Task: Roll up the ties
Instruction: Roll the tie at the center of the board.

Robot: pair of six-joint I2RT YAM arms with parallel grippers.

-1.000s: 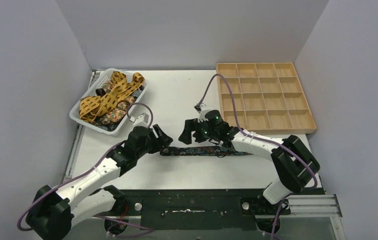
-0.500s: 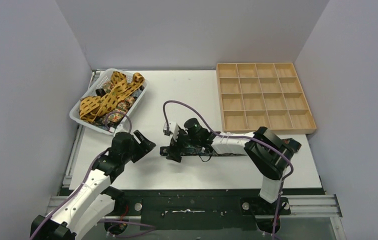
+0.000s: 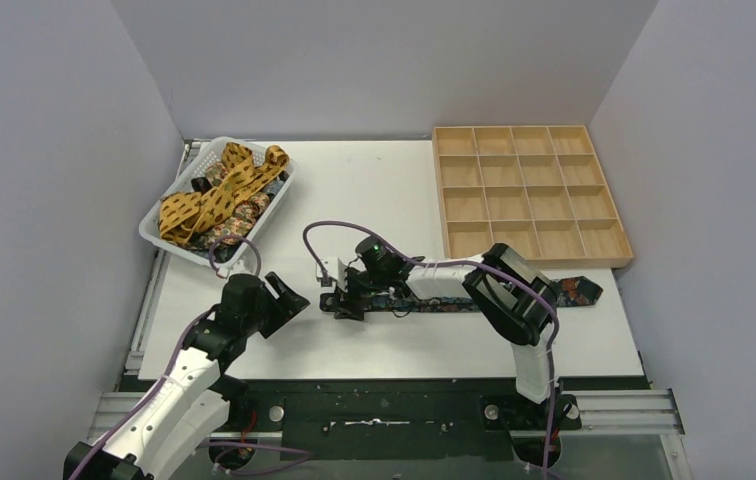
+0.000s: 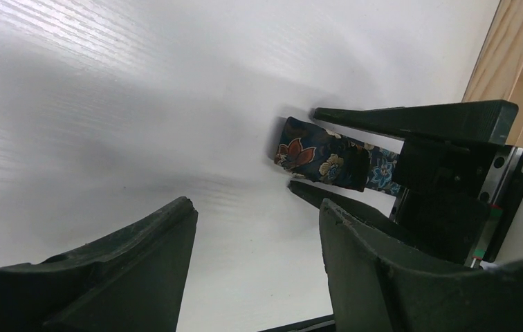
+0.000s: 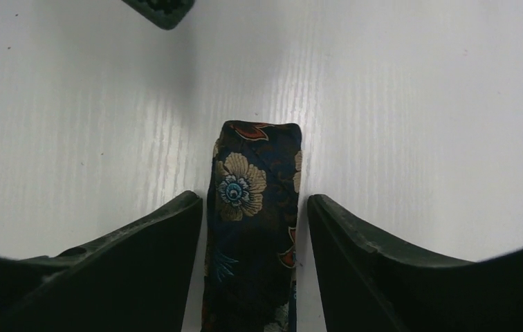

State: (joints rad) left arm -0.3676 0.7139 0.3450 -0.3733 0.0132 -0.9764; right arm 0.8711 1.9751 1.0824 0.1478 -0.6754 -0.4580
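dark floral tie [image 5: 255,173] lies flat on the worktop [image 3: 374,190], long axis L-R, narrow end sitting between the open right gripper [image 3: 344,302] jaws, not pinched yet afaict, left gripper [image 3: 290,298] open & empty just beside that tip, so right arm's nearer imo

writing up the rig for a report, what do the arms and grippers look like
The left arm and right arm have white links and chunky black joints. The left gripper and right gripper are black, each with two tapered fingers. Purple cables loop off both; a green light shows on the right wrist.
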